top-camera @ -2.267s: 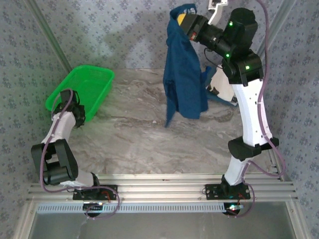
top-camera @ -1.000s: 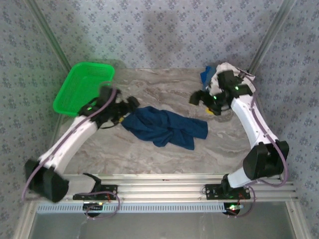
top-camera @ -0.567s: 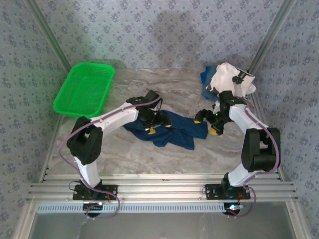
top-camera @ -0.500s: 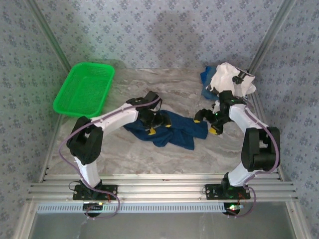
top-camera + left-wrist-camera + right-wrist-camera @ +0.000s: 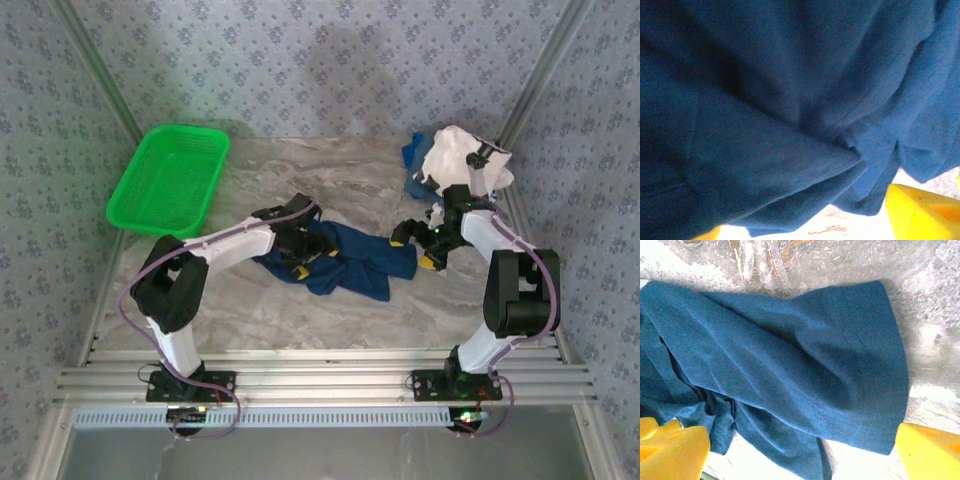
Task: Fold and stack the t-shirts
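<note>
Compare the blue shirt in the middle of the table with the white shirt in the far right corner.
Colour: the blue shirt is dark blue; the white shirt is white with a dark mark. Place: the blue shirt lies in the middle; the white shirt sits in the corner, partly over another blue cloth. Shape: the blue shirt is stretched out low; the white shirt is heaped up. Both are crumpled and unfolded.
</note>
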### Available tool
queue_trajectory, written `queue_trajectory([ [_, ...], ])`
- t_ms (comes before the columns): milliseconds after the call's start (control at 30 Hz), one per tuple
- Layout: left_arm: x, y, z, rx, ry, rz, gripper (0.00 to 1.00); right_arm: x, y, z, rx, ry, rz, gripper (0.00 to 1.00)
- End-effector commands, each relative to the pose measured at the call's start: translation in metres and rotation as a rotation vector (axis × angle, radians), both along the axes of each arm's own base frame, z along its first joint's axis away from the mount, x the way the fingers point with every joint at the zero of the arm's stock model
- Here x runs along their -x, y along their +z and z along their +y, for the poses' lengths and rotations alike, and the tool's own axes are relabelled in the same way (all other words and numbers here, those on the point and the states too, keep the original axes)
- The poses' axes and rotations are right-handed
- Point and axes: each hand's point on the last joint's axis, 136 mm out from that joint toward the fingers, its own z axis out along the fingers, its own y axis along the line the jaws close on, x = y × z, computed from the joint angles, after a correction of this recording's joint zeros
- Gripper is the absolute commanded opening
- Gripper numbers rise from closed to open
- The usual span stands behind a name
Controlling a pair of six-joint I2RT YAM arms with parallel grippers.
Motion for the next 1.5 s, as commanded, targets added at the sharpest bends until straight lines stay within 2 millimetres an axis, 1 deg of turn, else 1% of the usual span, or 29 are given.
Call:
queue_trajectory([
  [0, -0.021, 0.0, -0.005, -0.001, 0.087, -0.021, 0.81, 0.0, -0.006, 0.0, -0.017, 0.016, 0.008, 0.97],
  [67, -0.02, -0.007, -0.002, -0.017, 0.093, -0.006, 0.77, 0.0, -0.01, 0.0, -0.018, 0.011, 0.017, 0.96],
  [100, -0.02, -0.011, 0.001, -0.026, 0.101, -0.004, 0.71, -0.001, -0.012, 0.0, -0.02, 0.007, 0.016, 0.96],
  [133, -0.019, -0.015, 0.004, -0.03, 0.107, -0.001, 0.63, -0.002, -0.014, 0.001, -0.024, 0.005, 0.02, 0.95],
  [167, -0.02, -0.017, 0.008, -0.033, 0.115, -0.004, 0.5, -0.001, -0.017, 0.002, -0.026, 0.004, 0.033, 0.94],
  [200, -0.022, -0.016, 0.013, -0.046, 0.12, -0.014, 0.39, 0.001, -0.021, 0.003, -0.023, 0.008, 0.05, 0.93],
  [233, -0.023, -0.015, 0.016, -0.059, 0.114, -0.024, 0.31, 0.004, -0.024, 0.004, -0.018, 0.013, 0.067, 0.92],
  [300, -0.028, -0.006, 0.023, -0.072, 0.102, -0.053, 0.11, 0.009, -0.03, 0.005, -0.008, 0.025, 0.092, 0.88],
  [333, -0.03, 0.0, 0.026, -0.082, 0.095, -0.071, 0.05, 0.011, -0.032, 0.006, -0.001, 0.028, 0.098, 0.86],
  [400, -0.033, 0.02, 0.035, -0.102, 0.071, -0.124, 0.0, 0.015, -0.039, 0.006, 0.034, 0.034, 0.115, 0.83],
  [467, -0.033, 0.04, 0.041, -0.116, 0.042, -0.177, 0.0, 0.019, -0.048, 0.008, 0.068, 0.044, 0.139, 0.8],
  [533, -0.032, 0.063, 0.047, -0.116, 0.023, -0.24, 0.0, 0.017, -0.059, 0.008, 0.094, 0.032, 0.155, 0.66],
  [600, -0.031, 0.09, 0.055, -0.107, 0.012, -0.319, 0.0, 0.009, -0.068, 0.009, 0.103, -0.005, 0.158, 0.4],
  [667, -0.03, 0.115, 0.061, -0.084, 0.002, -0.385, 0.0, -0.008, -0.067, 0.01, 0.097, -0.042, 0.111, 0.15],
  [700, -0.029, 0.127, 0.066, -0.072, -0.003, -0.416, 0.0, -0.018, -0.061, 0.01, 0.09, -0.065, 0.078, 0.06],
  [733, -0.027, 0.138, 0.07, -0.062, -0.005, -0.443, 0.0, -0.027, -0.051, 0.01, 0.085, -0.083, 0.043, 0.0],
  [767, -0.026, 0.152, 0.078, -0.052, -0.001, -0.471, 0.0, -0.038, -0.035, 0.008, 0.079, -0.1, -0.011, 0.0],
  [833, -0.024, 0.176, 0.094, -0.034, 0.013, -0.528, 0.0, -0.056, 0.007, 0.004, 0.072, -0.119, -0.133, 0.0],
  [867, -0.024, 0.19, 0.104, -0.021, 0.025, -0.565, 0.0, -0.064, 0.031, -0.001, 0.07, -0.132, -0.195, 0.0],
  [967, -0.019, 0.22, 0.13, 0.01, 0.051, -0.63, 0.0, -0.086, 0.109, -0.016, 0.017, -0.172, -0.362, 0.0],
  [1000, -0.019, 0.232, 0.137, 0.027, 0.057, -0.664, 0.0, -0.088, 0.134, -0.021, -0.006, -0.181, -0.403, 0.0],
  [1067, -0.017, 0.25, 0.146, 0.059, 0.05, -0.712, 0.0, -0.087, 0.175, -0.028, -0.037, -0.191, -0.477, 0.0],
  [1100, -0.019, 0.264, 0.148, 0.081, 0.047, -0.765, 0.0, -0.084, 0.191, -0.031, -0.051, -0.196, -0.502, 0.0],
  [1167, -0.016, 0.275, 0.15, 0.095, 0.025, -0.81, 0.0, -0.077, 0.215, -0.036, -0.081, -0.215, -0.529, 0.0],
  [1267, -0.003, 0.277, 0.155, 0.106, 0.004, -0.85, 0.0, -0.061, 0.236, -0.038, -0.112, -0.23, -0.54, 0.0],
  [1300, 0.002, 0.271, 0.157, 0.12, 0.011, -0.851, 0.0, -0.051, 0.24, -0.037, -0.123, -0.234, -0.536, 0.0],
  [1333, 0.007, 0.263, 0.161, 0.126, 0.025, -0.841, 0.0, -0.045, 0.24, -0.036, -0.125, -0.233, -0.526, 0.0],
  [1400, 0.018, 0.228, 0.17, 0.127, 0.079, -0.764, 0.0, -0.032, 0.23, -0.034, -0.128, -0.244, -0.489, 0.0],
  [1467, 0.027, 0.193, 0.176, 0.128, 0.117, -0.687, 0.0, -0.025, 0.215, -0.033, -0.138, -0.255, -0.445, 0.0],
])
